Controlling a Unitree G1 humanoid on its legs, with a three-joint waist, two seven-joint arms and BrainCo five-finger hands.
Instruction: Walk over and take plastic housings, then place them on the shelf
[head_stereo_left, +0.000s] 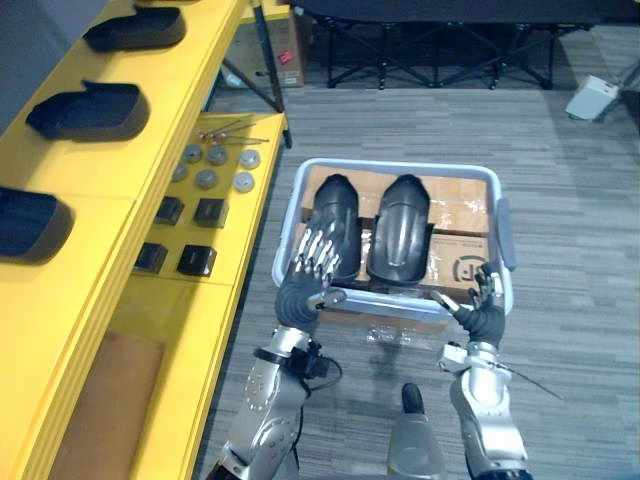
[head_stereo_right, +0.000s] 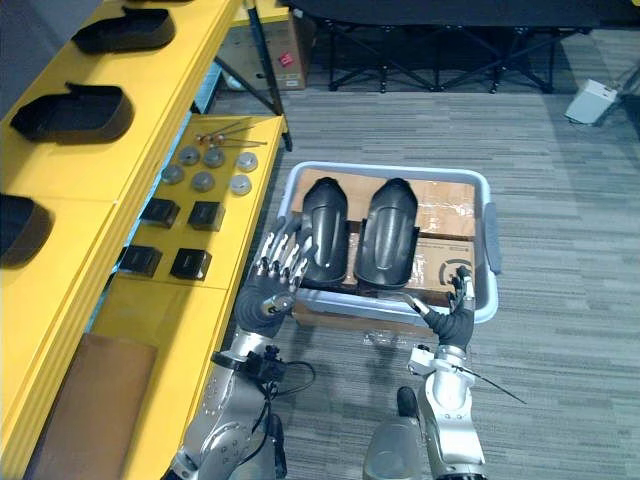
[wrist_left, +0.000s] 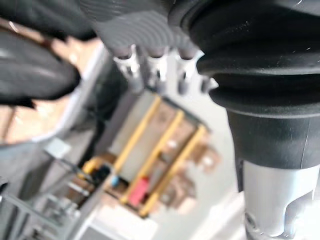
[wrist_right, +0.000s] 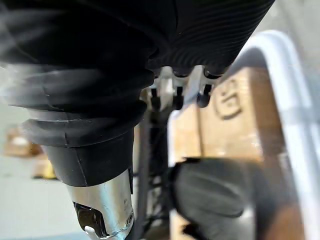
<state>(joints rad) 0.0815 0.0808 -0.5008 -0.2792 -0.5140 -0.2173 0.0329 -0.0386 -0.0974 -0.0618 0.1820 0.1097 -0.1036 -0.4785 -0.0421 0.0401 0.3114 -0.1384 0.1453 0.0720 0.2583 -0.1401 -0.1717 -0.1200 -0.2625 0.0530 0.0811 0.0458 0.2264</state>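
— What's in the bin?
— A left housing and a right housing, side by side on cardboard. Other housings sit on the shelf.
— And our hands?
— Our left hand spreads straight fingers over the left housing's near end. Our right hand, fingers loose, is at the bin's near right corner.

The pale grey plastic crate is open at the top, so the left black plastic housing and the right black plastic housing can be reached from above. Only a narrow gap is left between them, and they are hemmed in by the crate's walls. On the yellow shelf's top board, bare stretches are left between black moulded housings. The lower board is crowded at its far end by small black boxes and grey discs.
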